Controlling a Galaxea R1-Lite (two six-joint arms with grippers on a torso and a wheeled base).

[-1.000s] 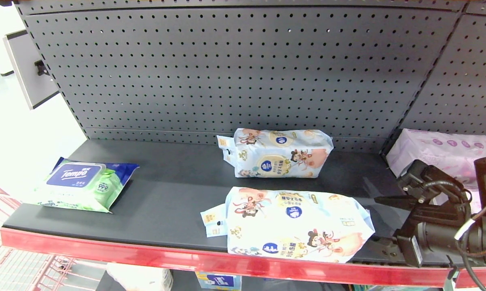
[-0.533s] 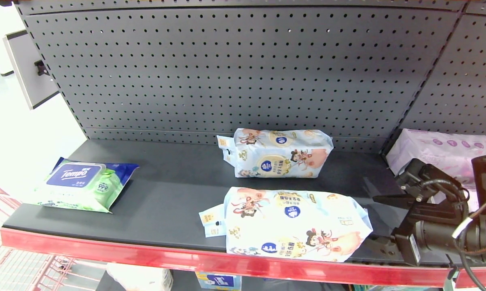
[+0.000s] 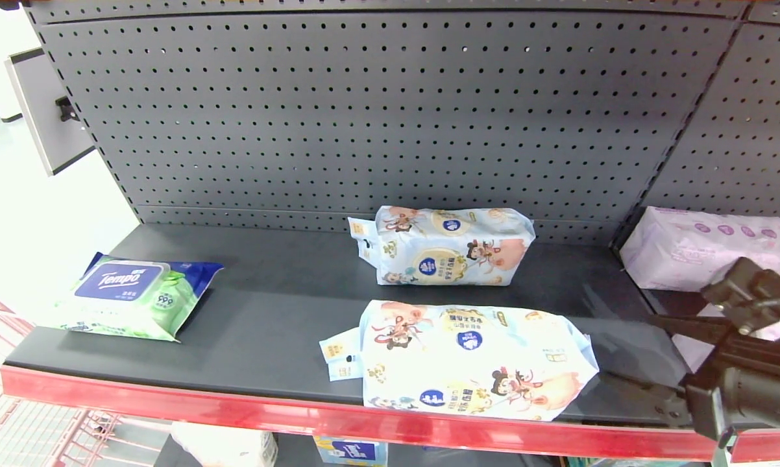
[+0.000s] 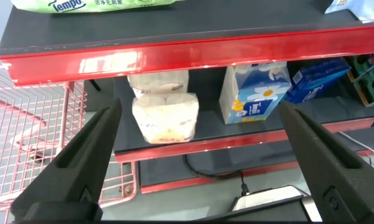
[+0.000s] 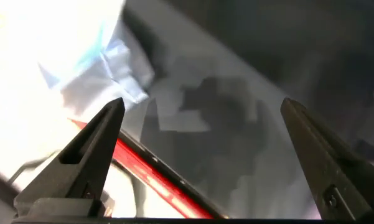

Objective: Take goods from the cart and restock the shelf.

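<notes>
The head camera looks forward and down onto the shelf (image 3: 267,305) from just above its red front edge (image 3: 234,405), close enough that the pegboard back (image 3: 364,117) takes up the upper half. The left wrist camera sits lower and farther out, facing the same red edge (image 4: 174,53) and a lower shelf (image 4: 261,129). Both views catch the green wipes pack (image 3: 130,295), cut off at the top rim in the left wrist view. The right wrist camera hangs very near the shelf board. It shares the corner of the cartoon-printed pack (image 5: 68,68) with the head view (image 3: 474,363).
</notes>
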